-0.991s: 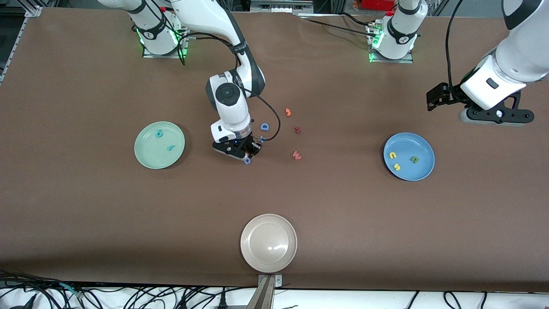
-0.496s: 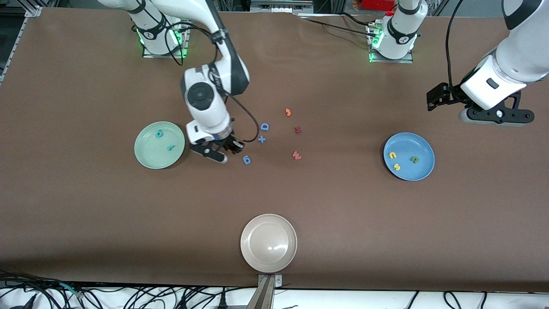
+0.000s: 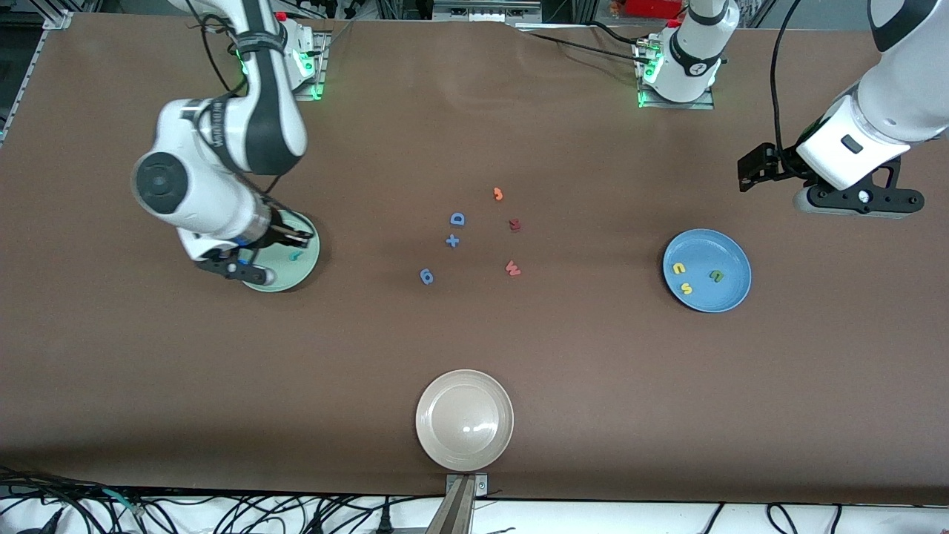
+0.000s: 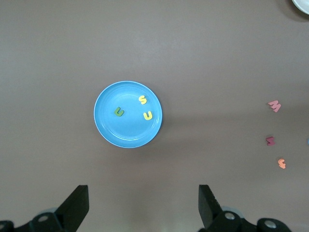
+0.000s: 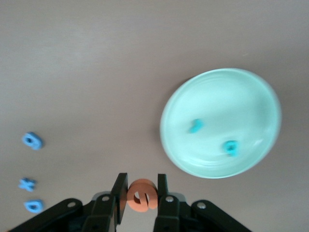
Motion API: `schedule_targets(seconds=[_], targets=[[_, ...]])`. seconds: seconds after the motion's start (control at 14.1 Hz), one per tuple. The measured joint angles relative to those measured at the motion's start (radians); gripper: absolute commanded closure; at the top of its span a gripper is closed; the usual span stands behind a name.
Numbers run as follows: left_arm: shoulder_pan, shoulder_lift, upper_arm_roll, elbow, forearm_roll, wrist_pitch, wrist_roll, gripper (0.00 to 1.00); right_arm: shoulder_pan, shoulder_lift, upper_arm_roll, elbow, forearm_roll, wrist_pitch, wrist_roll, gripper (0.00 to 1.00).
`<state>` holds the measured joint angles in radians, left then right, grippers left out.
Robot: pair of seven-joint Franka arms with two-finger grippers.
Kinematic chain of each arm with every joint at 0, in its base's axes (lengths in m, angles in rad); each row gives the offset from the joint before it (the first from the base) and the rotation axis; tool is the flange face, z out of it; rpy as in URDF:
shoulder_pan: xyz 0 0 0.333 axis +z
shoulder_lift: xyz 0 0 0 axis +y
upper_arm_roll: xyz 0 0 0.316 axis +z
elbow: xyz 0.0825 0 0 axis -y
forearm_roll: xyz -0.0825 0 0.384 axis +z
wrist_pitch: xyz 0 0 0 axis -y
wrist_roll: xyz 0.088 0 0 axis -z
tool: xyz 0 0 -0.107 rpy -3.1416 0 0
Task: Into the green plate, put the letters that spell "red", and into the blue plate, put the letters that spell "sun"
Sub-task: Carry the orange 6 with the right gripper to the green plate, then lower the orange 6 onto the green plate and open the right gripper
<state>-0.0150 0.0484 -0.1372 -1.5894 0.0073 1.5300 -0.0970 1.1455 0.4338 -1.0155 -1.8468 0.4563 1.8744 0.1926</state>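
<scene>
My right gripper (image 5: 141, 186) is shut on the orange e (image 5: 141, 195) and hangs by the edge of the green plate (image 5: 241, 96). Two teal letters lie in that plate, the d (image 5: 231, 147) and the r (image 5: 195, 125). In the front view the right gripper (image 3: 248, 259) and its arm cover much of the green plate (image 3: 308, 263); only the r (image 3: 295, 256) shows there. The blue plate (image 3: 704, 248) holds the yellow u (image 3: 678, 268), the yellow s (image 3: 687, 288) and the green n (image 3: 716, 276). My left gripper (image 4: 142, 208) waits open and empty, high over the table beside the blue plate (image 4: 128, 133).
Loose letters lie mid-table: a blue D (image 3: 457, 219), a blue plus (image 3: 452, 240), a blue round letter (image 3: 426, 276), an orange hooked letter (image 3: 498, 194) and two red letters (image 3: 514, 224) (image 3: 512, 268). A beige plate (image 3: 464, 386) sits near the table's front edge.
My right arm has swung from the loose letters mid-table to the green plate, carrying the orange e. The left arm has not moved.
</scene>
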Motion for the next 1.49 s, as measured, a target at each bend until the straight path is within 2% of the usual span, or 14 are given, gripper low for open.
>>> schedule_targets(seconds=[0.14, 0.35, 0.57, 0.71, 0.99, 1.27, 1.42, 1.49], targets=[[0.0, 0.0, 0.0, 0.0, 0.0, 0.0, 0.0, 0.0, -0.018, 0.003, -0.039, -0.018, 0.0, -0.011, -0.094, 0.88], [0.0, 0.0, 0.0, 0.001, 0.0, 0.0, 0.0, 0.0, -0.103, 0.03, -0.047, -0.048, -0.001, 0.008, -0.239, 0.88], [0.0, 0.0, 0.0, 0.001, 0.0, -0.001, 0.0, 0.0, -0.155, 0.063, -0.042, -0.124, 0.0, 0.146, -0.341, 0.87], [0.0, 0.0, 0.0, 0.001, 0.0, -0.001, 0.0, 0.0, -0.16, 0.071, -0.014, -0.179, 0.014, 0.23, -0.352, 0.87], [0.0, 0.0, -0.001, 0.001, 0.0, -0.001, 0.0, 0.0, -0.168, 0.116, 0.071, -0.236, 0.111, 0.356, -0.367, 0.87], [0.0, 0.0, -0.001, 0.001, 0.0, -0.001, 0.0, 0.0, -0.187, 0.188, 0.086, -0.245, 0.244, 0.385, -0.486, 0.86], [-0.001, 0.0, -0.001, 0.001, 0.0, -0.001, 0.0, 0.0, -0.202, 0.206, 0.087, -0.245, 0.283, 0.385, -0.529, 0.8], [-0.001, 0.0, -0.002, 0.001, 0.0, -0.001, 0.0, 0.0, -0.204, 0.21, 0.087, -0.245, 0.289, 0.385, -0.535, 0.66]])
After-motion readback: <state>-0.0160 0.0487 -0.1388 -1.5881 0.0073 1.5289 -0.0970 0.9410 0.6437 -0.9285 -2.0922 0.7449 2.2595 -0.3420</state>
